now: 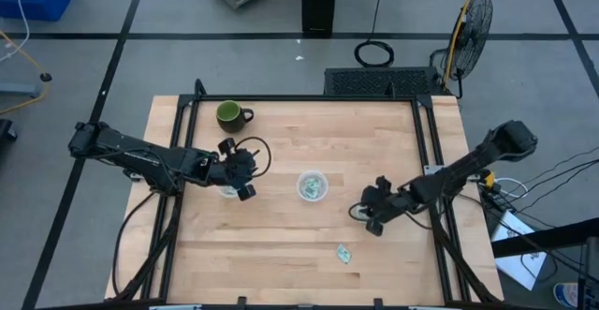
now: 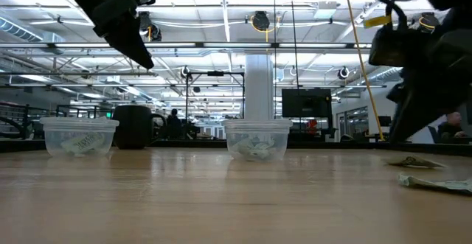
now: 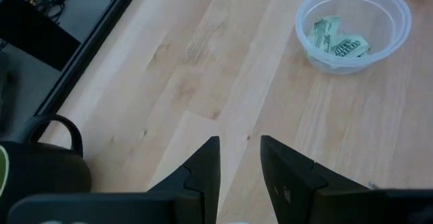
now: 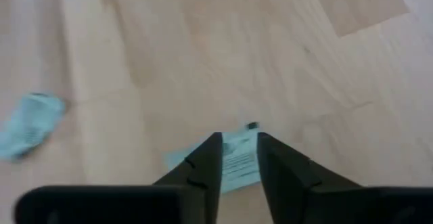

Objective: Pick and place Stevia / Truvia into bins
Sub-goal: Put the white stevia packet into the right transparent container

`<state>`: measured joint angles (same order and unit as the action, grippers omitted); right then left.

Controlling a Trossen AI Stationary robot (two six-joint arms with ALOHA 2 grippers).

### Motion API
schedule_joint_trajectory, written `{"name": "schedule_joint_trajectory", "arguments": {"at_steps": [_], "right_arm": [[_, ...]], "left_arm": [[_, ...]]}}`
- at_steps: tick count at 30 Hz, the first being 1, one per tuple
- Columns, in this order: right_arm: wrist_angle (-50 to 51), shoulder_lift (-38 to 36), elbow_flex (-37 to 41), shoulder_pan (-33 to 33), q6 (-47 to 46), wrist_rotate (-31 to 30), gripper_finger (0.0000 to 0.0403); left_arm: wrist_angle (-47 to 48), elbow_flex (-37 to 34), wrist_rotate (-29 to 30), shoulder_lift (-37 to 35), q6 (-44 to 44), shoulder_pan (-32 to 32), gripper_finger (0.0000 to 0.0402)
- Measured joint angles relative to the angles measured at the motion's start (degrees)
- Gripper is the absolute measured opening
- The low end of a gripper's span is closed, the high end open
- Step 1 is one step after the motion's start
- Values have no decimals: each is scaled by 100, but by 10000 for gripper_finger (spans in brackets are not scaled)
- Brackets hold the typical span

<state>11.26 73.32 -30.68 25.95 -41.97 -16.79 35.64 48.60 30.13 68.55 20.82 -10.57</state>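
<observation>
One packet [image 4: 233, 162] under right gripper [image 4: 239, 158]

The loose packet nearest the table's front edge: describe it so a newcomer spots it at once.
Start at the wooden table and find the clear cup at its middle. Go toward the front edge, slightly to the right arm's side: the pale green packet lies alone on bare wood. Unlike the other loose packet, no claw hovers over it.

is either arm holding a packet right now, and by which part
Neither. The left gripper is open and empty. The right gripper hangs open over a packet lying on the table.
</observation>
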Motion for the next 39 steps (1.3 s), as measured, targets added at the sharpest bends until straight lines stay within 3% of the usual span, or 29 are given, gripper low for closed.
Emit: {"name": "schedule_joint_trajectory", "arguments": {"at_steps": [9,17,32,39], "right_arm": [[-716,198,256,-92,520,206,166],[-718,48,256,157,583,659,194],[-1096,953,230,305,1334,54,170],[-1164,970,239,303,1330,19,102]], "left_arm": [[4,0,-7,0,63,0,113],[7,0,-9,0,70,0,113],[-20,0,-14,0,66,0,113],[-20,0,-15,0,66,0,113]]}}
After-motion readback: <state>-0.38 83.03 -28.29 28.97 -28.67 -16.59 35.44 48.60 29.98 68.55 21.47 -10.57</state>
